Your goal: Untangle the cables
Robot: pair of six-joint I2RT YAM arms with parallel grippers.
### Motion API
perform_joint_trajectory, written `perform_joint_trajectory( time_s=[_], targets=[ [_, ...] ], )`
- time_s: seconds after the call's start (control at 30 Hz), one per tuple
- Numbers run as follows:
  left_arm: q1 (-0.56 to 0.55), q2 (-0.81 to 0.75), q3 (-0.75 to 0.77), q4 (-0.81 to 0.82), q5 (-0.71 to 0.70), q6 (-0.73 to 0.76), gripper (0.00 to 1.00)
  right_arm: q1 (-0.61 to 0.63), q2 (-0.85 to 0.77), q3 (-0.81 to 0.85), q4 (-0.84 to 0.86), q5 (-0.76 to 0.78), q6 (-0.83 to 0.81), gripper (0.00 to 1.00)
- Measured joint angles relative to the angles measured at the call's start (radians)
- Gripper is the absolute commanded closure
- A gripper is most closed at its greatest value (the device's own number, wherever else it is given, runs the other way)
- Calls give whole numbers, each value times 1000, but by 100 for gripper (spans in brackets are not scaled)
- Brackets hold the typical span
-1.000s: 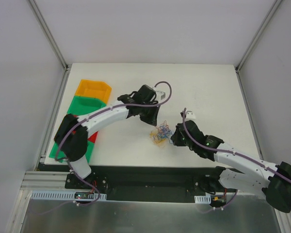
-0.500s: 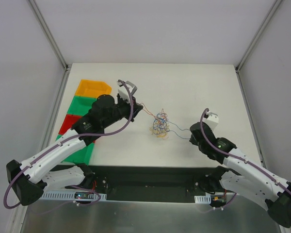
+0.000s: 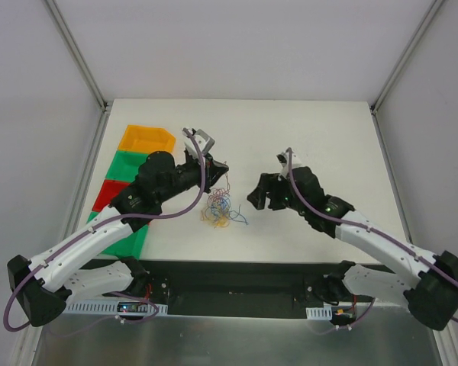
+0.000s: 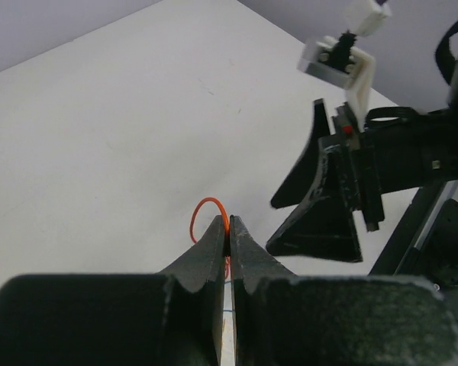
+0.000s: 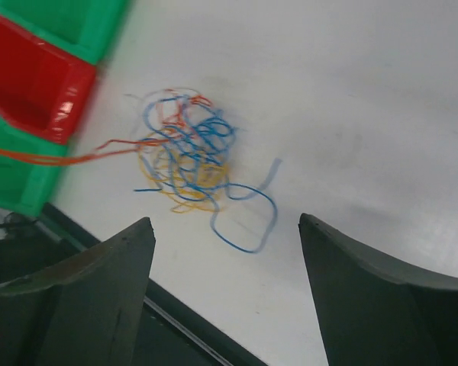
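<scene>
The cables [image 3: 220,207] are a small tangle of thin blue, orange-tan and red strands lying on the white table, also seen in the right wrist view as the cables [image 5: 187,156]. My left gripper [image 3: 217,169] is above and just behind the clump. It is shut on a red-orange strand [image 4: 207,204], which loops out past the gripper's tips [image 4: 229,222]. In the right wrist view that red strand [image 5: 61,158] runs from the clump off to the left. My right gripper [image 3: 257,195] is to the right of the clump. It hangs open [image 5: 225,219] with nothing between its fingers, and a loose blue loop [image 5: 248,221] lies below it.
An orange bin [image 3: 146,139], a green bin [image 3: 133,164] and a red bin [image 3: 111,194] line the table's left side. The red bin [image 5: 30,84] and the green bin [image 5: 61,23] show close to the clump in the right wrist view. The table's front edge [image 5: 175,324] is near.
My right gripper has opened and let go of the blue strand, then shifted left toward the clump. The clump has slid left and nearer. The left gripper stays shut on its strand.
</scene>
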Motion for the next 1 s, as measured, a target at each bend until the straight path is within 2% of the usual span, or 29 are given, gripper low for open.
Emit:
perform_joint_trajectory(
  time_s=[0.2,0.37,0.5,0.57,0.63,0.8,1.0],
  targets=[
    [0,-11,-14,41,80,0,100,100,250,116,211,-85,66,21],
    [0,-65,-48,91,161,-3,100,111,422,156,331,-79,166,31],
    [0,-140,-79,132,183,-3,100,110,574,194,349,-76,231,34],
    [0,-178,-87,144,182,-3,100,110,632,209,341,-75,248,41],
    [0,-219,-97,163,169,-2,100,109,682,225,325,-76,262,44],
    [0,-310,-147,212,79,2,100,95,685,221,274,-21,278,58],
    [0,-386,-204,235,-147,17,100,-18,499,87,135,140,285,59]
  ],
)
